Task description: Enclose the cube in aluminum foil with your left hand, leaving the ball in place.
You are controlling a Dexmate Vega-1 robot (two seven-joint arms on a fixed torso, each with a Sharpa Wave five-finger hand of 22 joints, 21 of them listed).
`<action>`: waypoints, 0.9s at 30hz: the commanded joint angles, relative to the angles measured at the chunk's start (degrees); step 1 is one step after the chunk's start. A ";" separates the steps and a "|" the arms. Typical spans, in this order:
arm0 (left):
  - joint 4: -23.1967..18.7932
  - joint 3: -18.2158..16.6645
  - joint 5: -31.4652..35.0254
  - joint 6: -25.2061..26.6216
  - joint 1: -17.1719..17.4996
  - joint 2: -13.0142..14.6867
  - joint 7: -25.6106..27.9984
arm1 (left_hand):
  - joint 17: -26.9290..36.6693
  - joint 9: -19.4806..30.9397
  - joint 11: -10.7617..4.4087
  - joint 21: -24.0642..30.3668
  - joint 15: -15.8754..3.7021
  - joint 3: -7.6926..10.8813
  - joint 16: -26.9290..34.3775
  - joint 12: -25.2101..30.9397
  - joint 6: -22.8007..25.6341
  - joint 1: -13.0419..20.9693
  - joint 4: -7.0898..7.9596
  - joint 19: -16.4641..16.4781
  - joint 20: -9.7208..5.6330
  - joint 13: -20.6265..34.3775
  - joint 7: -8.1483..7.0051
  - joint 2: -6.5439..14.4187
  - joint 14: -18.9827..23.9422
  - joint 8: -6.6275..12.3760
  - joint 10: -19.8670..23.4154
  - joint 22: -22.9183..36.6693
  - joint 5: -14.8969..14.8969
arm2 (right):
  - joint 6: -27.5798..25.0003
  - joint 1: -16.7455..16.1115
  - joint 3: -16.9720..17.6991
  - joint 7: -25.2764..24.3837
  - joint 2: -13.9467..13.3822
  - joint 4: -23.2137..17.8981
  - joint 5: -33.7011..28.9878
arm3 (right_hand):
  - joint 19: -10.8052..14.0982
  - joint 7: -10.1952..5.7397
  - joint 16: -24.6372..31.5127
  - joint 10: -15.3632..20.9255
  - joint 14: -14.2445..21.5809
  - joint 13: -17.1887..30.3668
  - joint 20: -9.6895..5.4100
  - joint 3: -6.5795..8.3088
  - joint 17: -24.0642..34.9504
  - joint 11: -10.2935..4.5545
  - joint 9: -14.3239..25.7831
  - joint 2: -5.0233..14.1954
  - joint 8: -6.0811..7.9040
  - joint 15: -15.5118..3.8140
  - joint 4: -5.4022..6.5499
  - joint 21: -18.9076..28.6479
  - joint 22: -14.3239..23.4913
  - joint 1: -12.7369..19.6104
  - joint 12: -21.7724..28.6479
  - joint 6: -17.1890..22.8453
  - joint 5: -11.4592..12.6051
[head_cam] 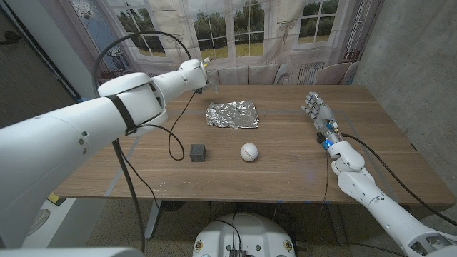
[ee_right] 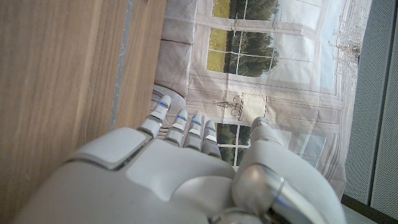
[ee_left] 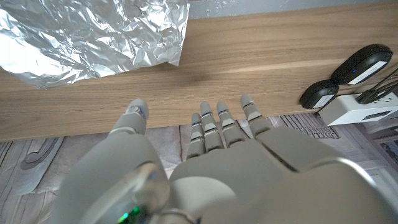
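Note:
A small dark cube sits on the wooden table, left of a white ball. A crinkled sheet of aluminum foil lies flat behind them, towards the far side. My left hand hovers over the table's far left edge, left of the foil, fingers apart and holding nothing. My right hand is at the right side of the table, fingers stretched out and empty, well away from the ball.
A backdrop printed with windows hangs behind the table. In the left wrist view, a white power strip and black devices lie on the table at its edge.

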 commanded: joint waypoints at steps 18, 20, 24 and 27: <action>3.40 7.75 4.79 -11.75 -0.70 1.84 1.03 | 1.31 0.38 2.05 0.47 1.83 -1.68 0.93 2.00 5.87 -3.18 1.42 0.47 0.67 1.86 3.36 0.95 2.11 1.25 4.43 0.52 -0.18 | 0.46 2.23 -0.92 0.74 1.27 1.92 -0.56 | 0.62 -0.11 0.05 0.45 0.75 0.03 0.21 0.16 -0.03 -0.01 0.07 0.08 0.09 0.01 0.32 -0.24 0.30 -0.43 -0.04 0.31 -0.13; 3.40 7.76 4.81 -12.09 -0.48 1.93 1.49 | 1.36 0.38 2.07 0.46 1.87 -1.74 0.93 2.05 6.07 -3.36 1.50 0.40 0.72 1.98 3.32 0.99 2.10 1.28 4.52 0.55 -0.18 | 0.47 2.45 -1.04 0.74 1.33 2.15 -0.73 | 0.64 -0.10 0.05 0.43 0.79 0.01 0.22 0.16 -0.04 -0.01 0.07 0.09 0.10 0.08 0.33 -0.26 0.30 -0.48 -0.06 0.34 -0.14; 3.40 7.99 5.00 -13.27 -0.03 2.18 2.65 | 1.41 0.38 2.24 0.46 1.90 -1.82 0.98 2.13 6.20 -3.52 1.53 0.35 0.91 2.13 3.51 0.98 2.22 1.26 4.62 0.58 -0.17 | 0.66 2.82 -1.15 0.85 1.56 2.70 -0.83 | 0.69 -0.12 0.04 0.62 0.87 -0.01 0.24 0.17 -0.06 -0.01 0.07 0.08 0.14 0.17 0.34 -0.31 0.30 -0.56 0.00 0.45 -0.14; 3.40 8.03 5.00 -14.03 0.26 2.33 3.06 | 1.47 0.38 2.25 0.58 1.43 -1.87 1.30 2.96 7.92 -3.56 1.34 0.46 0.95 2.64 3.59 0.97 3.21 1.73 6.29 0.67 -0.08 | 0.81 3.00 -1.19 0.86 1.66 3.07 -0.91 | 0.70 -0.03 0.03 0.67 0.89 -0.03 0.22 0.17 -0.06 0.00 0.07 0.09 0.15 0.09 0.37 -0.34 0.30 -0.63 0.00 0.50 -0.15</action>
